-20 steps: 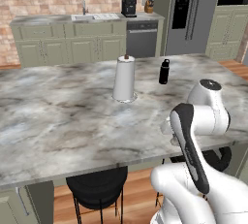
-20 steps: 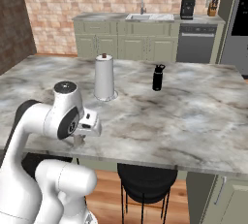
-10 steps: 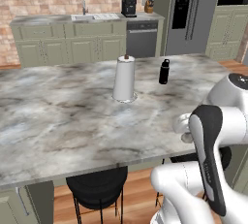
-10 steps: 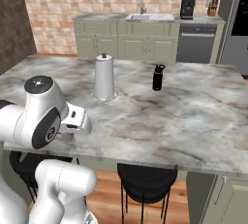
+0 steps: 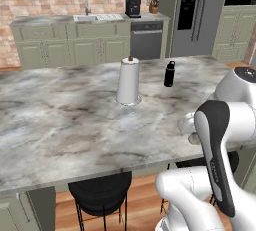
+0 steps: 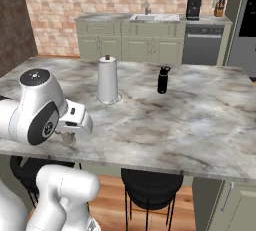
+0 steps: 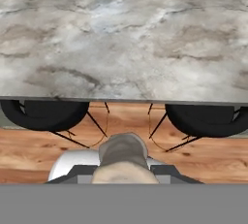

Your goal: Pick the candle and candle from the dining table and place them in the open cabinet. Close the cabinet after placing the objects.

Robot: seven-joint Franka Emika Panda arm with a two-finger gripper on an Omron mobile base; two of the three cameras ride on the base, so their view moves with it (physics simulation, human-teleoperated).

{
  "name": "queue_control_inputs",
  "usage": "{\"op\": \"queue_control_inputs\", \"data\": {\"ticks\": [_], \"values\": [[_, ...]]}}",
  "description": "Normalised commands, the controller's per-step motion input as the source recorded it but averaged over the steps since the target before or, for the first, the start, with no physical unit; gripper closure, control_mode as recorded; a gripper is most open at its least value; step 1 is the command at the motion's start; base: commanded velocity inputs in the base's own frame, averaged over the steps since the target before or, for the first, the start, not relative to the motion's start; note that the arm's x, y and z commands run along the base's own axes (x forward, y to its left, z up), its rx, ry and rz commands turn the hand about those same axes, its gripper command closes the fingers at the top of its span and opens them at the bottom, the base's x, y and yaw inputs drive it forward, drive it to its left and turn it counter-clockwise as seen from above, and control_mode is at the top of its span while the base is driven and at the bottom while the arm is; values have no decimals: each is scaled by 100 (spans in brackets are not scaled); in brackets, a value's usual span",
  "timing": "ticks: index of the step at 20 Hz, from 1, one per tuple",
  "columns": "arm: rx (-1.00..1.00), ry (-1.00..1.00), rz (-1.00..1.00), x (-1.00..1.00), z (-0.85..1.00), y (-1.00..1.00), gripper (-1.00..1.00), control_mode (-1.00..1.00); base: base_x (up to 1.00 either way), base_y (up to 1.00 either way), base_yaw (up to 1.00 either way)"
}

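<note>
In the hand view a stubby pale-grey candle (image 7: pixel 123 154) sits between my fingers, with my gripper (image 7: pixel 124 172) shut on it. The hand hangs just off the near edge of the marble dining table (image 7: pixel 121 48), over the wooden floor. From the right base view the gripper (image 6: pixel 68 138) shows low at the table's front left edge, the candle (image 6: pixel 69 139) peeking below the hand. In the left base view the gripper (image 5: pixel 191 136) is partly hidden behind my forearm. The open cabinet is out of view.
A tall white paper towel roll (image 5: pixel 128 81) and a black bottle (image 5: pixel 170 73) stand on the far part of the table. Black stools (image 7: pixel 46 114) sit tucked under its near edge. A counter with a sink (image 5: pixel 95 19) runs along the back brick wall.
The arm has swung sideways and back, carrying the hand from over the table's front part out past its near edge. Paper towel roll and bottle have not moved.
</note>
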Motion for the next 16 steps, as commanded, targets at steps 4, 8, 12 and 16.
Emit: {"op": "queue_control_inputs", "data": {"ticks": [4,8,12,16], "values": [[0,0,0,0,0,0,100,-100,0,0,0],[0,0,0,0,0,0,100,100,-13,0,0],[0,0,0,0,0,0,100,100,-92,-6,-8],[0,0,0,0,0,0,100,100,-61,-36,-20]]}}
